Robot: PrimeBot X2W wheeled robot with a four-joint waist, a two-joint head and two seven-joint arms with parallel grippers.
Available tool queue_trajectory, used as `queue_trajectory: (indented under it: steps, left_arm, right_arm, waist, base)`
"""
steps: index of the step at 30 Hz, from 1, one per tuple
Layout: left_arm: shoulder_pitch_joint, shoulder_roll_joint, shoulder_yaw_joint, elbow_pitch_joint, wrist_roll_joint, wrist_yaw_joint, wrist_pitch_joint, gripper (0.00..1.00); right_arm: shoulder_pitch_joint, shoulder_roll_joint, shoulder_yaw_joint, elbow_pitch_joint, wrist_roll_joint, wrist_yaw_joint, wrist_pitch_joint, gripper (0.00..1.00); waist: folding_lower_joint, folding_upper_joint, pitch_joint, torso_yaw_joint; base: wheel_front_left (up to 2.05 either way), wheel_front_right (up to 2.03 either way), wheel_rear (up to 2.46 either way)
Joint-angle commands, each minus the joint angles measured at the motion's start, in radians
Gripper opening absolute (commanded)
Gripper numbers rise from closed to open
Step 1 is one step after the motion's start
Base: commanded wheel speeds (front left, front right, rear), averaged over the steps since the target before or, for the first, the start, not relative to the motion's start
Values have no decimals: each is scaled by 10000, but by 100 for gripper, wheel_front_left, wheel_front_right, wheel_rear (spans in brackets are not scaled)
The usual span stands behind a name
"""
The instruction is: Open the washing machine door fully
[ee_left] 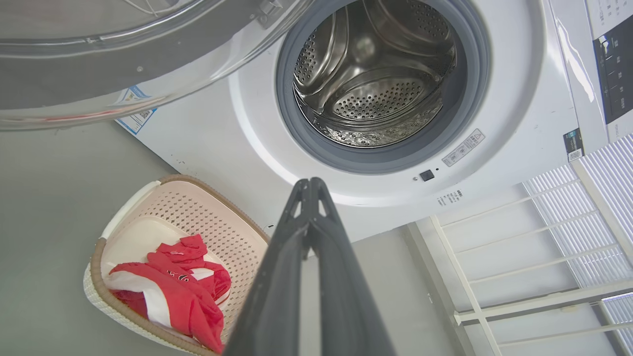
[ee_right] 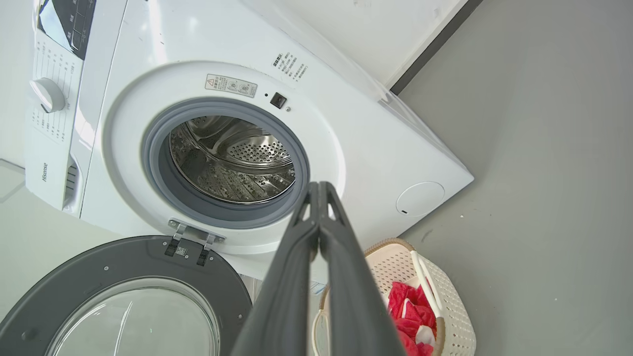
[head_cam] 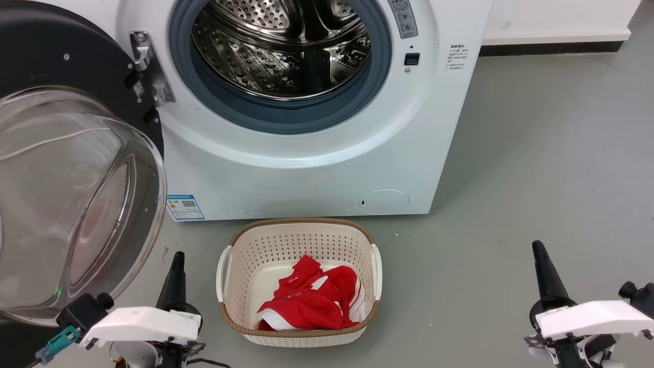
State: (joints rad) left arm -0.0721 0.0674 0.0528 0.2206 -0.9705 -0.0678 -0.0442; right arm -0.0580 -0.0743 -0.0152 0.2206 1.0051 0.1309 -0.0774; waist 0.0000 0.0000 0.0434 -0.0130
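1. While we are looking down from the head, the washing machine door (head_cam: 71, 168) is standing swung out on its hinge (head_cam: 150, 66), left of the opening and clear of the steel drum (head_cam: 281, 46).
2. Its black disc and clear glass bowl are running off the left and bottom edges of that view, so we are missing the far rim. We are not able to judge how wide the door's angle is.
3. The drum's upper part is being cut off by the top edge.
4. The left gripper (head_cam: 178, 258) is sitting low at the lower left, just beside the basket (head_cam: 299, 223). Its white wrist housing is overlapping the door's lower rim, and we cannot tell whether they are touching.
5. Its two dark fingers are pointing up toward the machine, pressed together and holding nothing.
6. The right gripper (head_cam: 537, 249) is resting at the lower right over the grey floor (head_cam: 511, 179), well apart from the basket. Its fingers are likewise lying together, empty.
7. A red garment (head_cam: 311, 301) is lying crumpled in the basket, and its print is proving too small for us to read.
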Motion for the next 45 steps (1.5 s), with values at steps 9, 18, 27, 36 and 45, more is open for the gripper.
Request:
queue_trajectory:
  steps: [9, 18, 27, 36, 45]
  left_arm:
    - [-262, -12, 148, -14, -1207, -155, 304, 0]
    - [-297, -35, 233, 28, -2050, -236, 515, 0]
    - [-327, -65, 321, 75, -2935, -312, 738, 0]
    - [-360, -89, 392, 120, -3756, -401, 942, 0]
    - [-380, -116, 453, 159, -4509, -470, 1133, 0]
  right_arm:
    - [-280, -78, -113, -31, 1227, 0, 278, 0]
    - [-336, -77, -194, 11, 2065, 0, 504, 0]
    - [-355, -69, -279, 55, 2935, -1, 725, 0]
    - [-394, -56, -366, 99, 3748, -1, 955, 0]
    - [-448, -39, -456, 137, 4485, -2, 1142, 0]
  waist:
    - [0, 0, -53, 17]
    - [0, 0, -98, 32]
    - [0, 0, -149, 48]
    - [0, 0, -201, 65]
    - [0, 0, -252, 81]
  base:
    - [0, 0, 0]
    - [0, 0, 0]
    - [0, 0, 0]
    - [0, 0, 0]
    - [0, 0, 0]
